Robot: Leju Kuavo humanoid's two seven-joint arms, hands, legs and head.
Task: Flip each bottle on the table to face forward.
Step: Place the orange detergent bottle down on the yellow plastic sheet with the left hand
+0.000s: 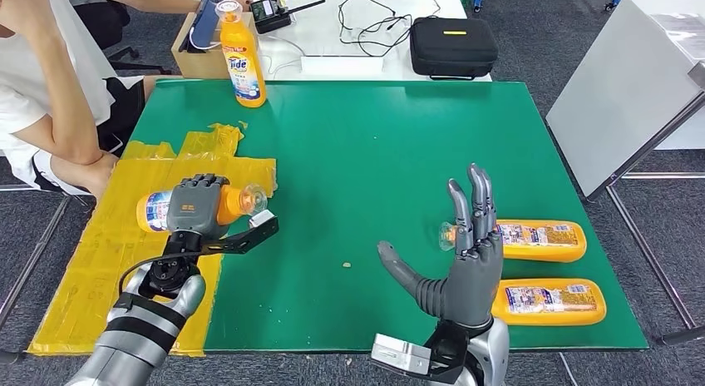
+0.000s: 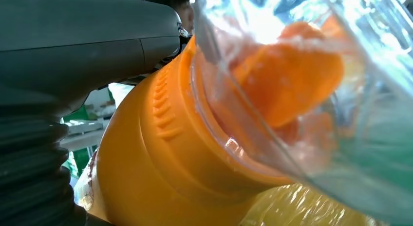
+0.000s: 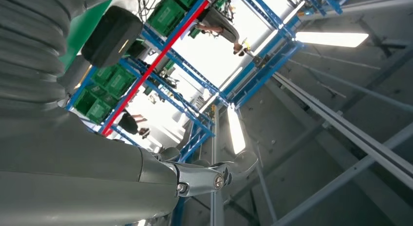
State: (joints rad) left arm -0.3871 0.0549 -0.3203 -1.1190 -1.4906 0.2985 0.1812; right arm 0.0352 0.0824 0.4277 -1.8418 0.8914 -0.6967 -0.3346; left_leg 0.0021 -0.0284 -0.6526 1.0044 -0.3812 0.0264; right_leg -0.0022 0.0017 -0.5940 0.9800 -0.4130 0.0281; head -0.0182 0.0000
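Note:
An orange bottle point(image 1: 155, 210) lies on its side over the yellow sheet at the table's left, and my left hand point(image 1: 196, 205) grips it around the middle; close up, its orange shoulder point(image 2: 160, 158) and clear cap point(image 2: 311, 89) show beside my thumb. A second orange bottle point(image 1: 244, 55) stands upright at the far left of the green table point(image 1: 374, 145). Two more orange bottles point(image 1: 540, 239) point(image 1: 550, 301) lie side by side at the front right. My right hand point(image 1: 461, 257) is raised just left of them, fingers spread and pointing up, holding nothing.
A person point(image 1: 50, 95) sits at the table's left edge, near the yellow sheet point(image 1: 125, 236). Behind the green table stand a cardboard box point(image 1: 198, 53), a black case point(image 1: 453, 45) and cables. A grey panel point(image 1: 623, 86) leans at the right.

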